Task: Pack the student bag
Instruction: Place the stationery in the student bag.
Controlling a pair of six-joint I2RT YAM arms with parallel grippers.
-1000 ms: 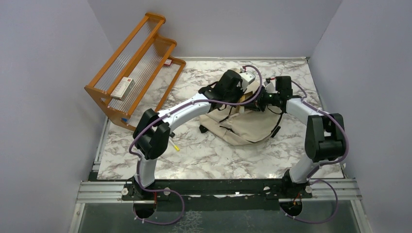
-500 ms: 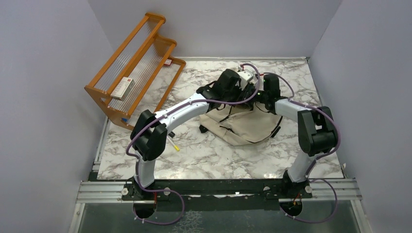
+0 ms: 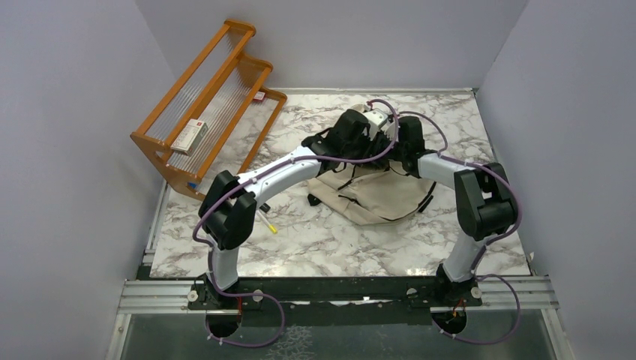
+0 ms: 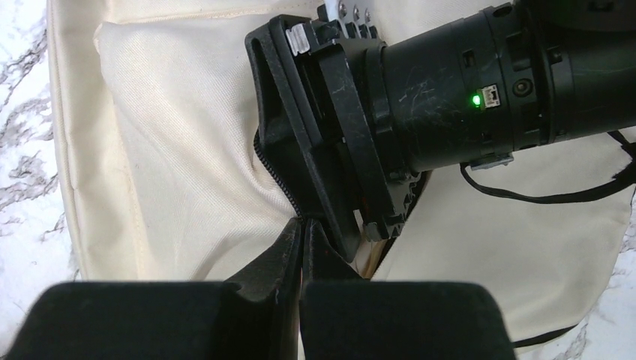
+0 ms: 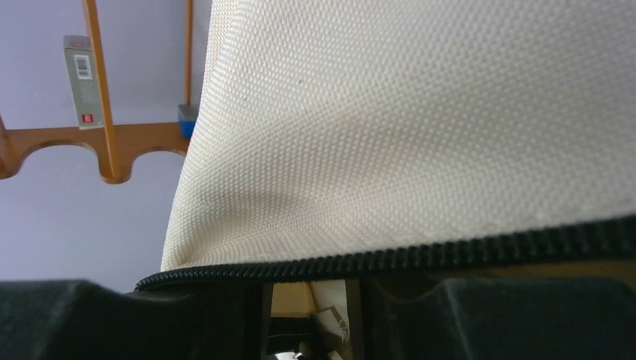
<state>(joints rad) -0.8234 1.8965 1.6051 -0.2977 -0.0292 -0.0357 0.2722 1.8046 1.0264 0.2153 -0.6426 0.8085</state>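
**At Mid-Desk (image 3: 315,240): Two End Effectors at One Zipper Edge**

Just right of centre in the overhead frame, shows the student bag (image 3: 375,196), cream canvas with black straps, slumped on the marble top toward its far side. Places both arms over the bag's upper end, wrists close together.

At lower centre of the left wrist frame, shows the left end effector (image 4: 301,232) closed. Its two fingers press together and pinch the bag where the black zipper line runs into the tips.

Along the bottom edge of the right wrist frame, shows the right end effector (image 5: 309,315) with jaws parted and a clear gap between the fingers. Sets the bag's zipper edge across the frame just above that gap, with cream canvas filling the upper right. Grips nothing that can be made out.

At upper left of the overhead frame, shows a wooden rack (image 3: 206,105) at the desk's far left, with a small box (image 3: 188,136) lying on its rails.
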